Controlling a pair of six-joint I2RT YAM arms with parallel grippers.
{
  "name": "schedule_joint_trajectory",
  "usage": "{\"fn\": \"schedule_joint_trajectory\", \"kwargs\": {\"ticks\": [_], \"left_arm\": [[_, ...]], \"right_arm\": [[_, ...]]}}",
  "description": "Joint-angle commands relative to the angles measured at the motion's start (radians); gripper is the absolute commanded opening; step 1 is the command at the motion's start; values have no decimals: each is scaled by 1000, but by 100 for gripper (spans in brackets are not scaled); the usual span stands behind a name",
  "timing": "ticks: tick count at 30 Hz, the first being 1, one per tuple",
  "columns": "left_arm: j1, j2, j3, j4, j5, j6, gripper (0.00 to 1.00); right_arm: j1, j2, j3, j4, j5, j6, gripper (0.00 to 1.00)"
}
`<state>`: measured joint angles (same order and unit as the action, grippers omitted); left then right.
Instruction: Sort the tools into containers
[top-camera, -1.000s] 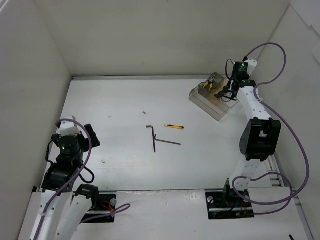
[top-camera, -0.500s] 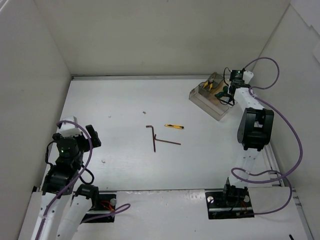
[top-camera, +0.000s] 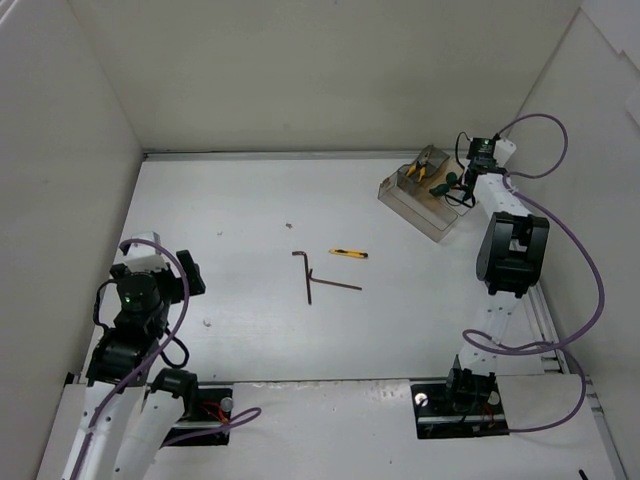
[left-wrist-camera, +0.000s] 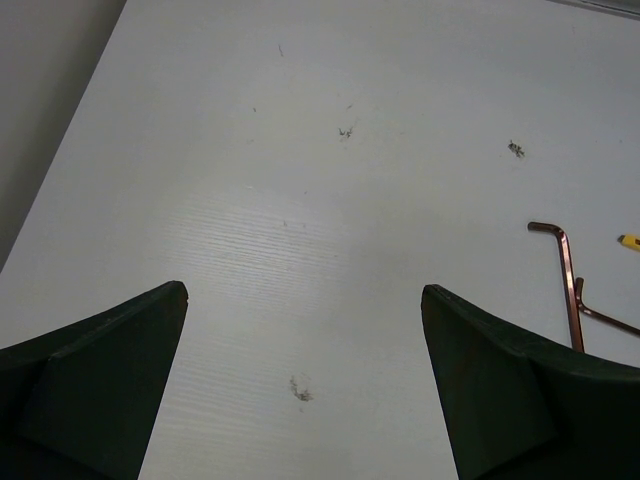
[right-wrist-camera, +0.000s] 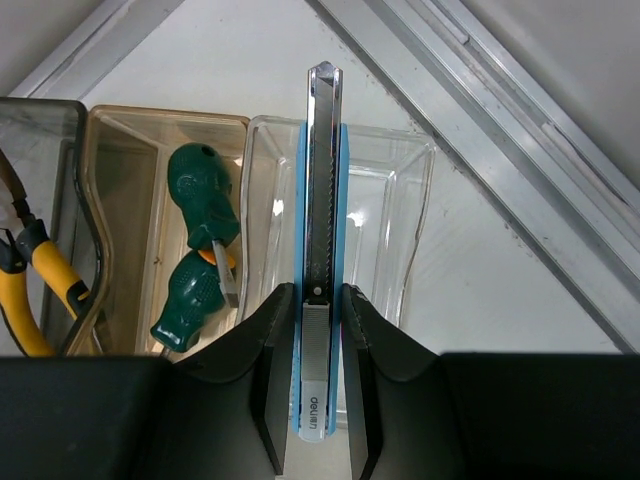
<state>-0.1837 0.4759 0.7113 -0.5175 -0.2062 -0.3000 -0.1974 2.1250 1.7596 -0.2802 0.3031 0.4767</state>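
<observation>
Top external view: well to the left of the clear box, the left hand is seen over the bench. In the left wrist view its fingers are spread wide apart, with nothing between them. Roughly midway between that hand and the box, two dark hex keys are laid on the bench, close together. A small yellow cutter is found just beyond them, nearer the box but still clear of it. The box itself is set at the far right of the bench. In the right wrist view, yellow-handled pliers are seen in its left compartment. Green-handled screwdrivers lie in the brownish compartment beside that. The right hand is clamped on a blue cutter, which is held lengthwise over the clear end compartment. Whether the cutter touches the box cannot be told.
</observation>
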Motion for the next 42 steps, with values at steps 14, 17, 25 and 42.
{"fn": "schedule_joint_trajectory", "kwargs": {"ticks": [14, 17, 25, 42], "left_arm": [[-3, 17, 24, 71, 16, 16, 100], [-3, 4, 25, 71, 21, 13, 100], [-3, -11, 33, 59, 21, 1, 100], [-3, -14, 43, 53, 62, -5, 100]], "right_arm": [[-4, -120, -48, 55, -41, 14, 50], [13, -181, -63, 55, -50, -57, 56], [120, -333, -164, 36, -454, -465, 57], [581, -235, -270, -197, -552, -819, 59]]}}
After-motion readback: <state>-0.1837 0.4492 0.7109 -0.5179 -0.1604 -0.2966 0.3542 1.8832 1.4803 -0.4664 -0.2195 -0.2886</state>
